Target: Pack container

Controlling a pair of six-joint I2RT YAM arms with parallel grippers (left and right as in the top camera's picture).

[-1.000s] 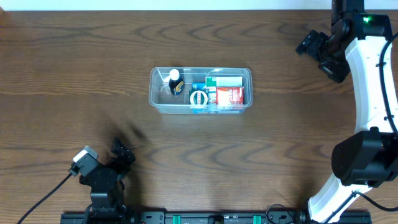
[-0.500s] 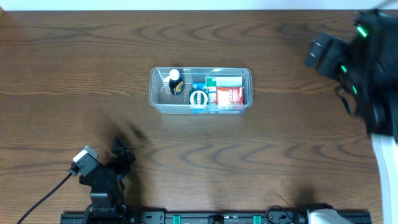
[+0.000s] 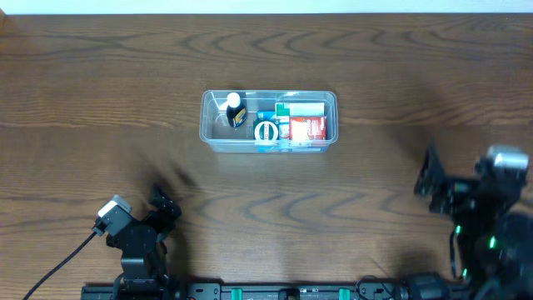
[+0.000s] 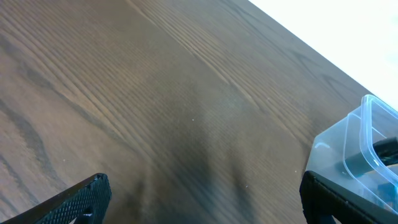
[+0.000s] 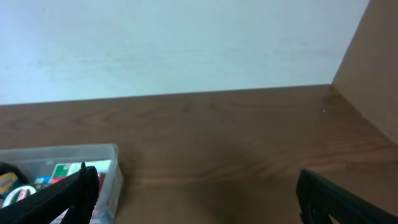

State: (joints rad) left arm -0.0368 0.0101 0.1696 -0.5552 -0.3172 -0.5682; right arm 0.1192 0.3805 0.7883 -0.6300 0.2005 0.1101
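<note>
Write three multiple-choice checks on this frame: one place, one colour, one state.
1. Where in the container does the small bottle stand?
A. the end nearer the right arm
B. the end nearer the left arm
C. outside it, beside the right arm

2. What colour is the bottle's cap?
A. white
B. red
C. green

3. How do the left gripper and right gripper stand?
A. both shut on boxes
B. left shut on the bottle, right open
C. both open, holding nothing

Answers:
1 B: the overhead view shows it at that end, apart from the boxes.
2 A: the cap shows white above a dark body.
3 C: each wrist view shows its fingers spread wide with nothing gripped.
</note>
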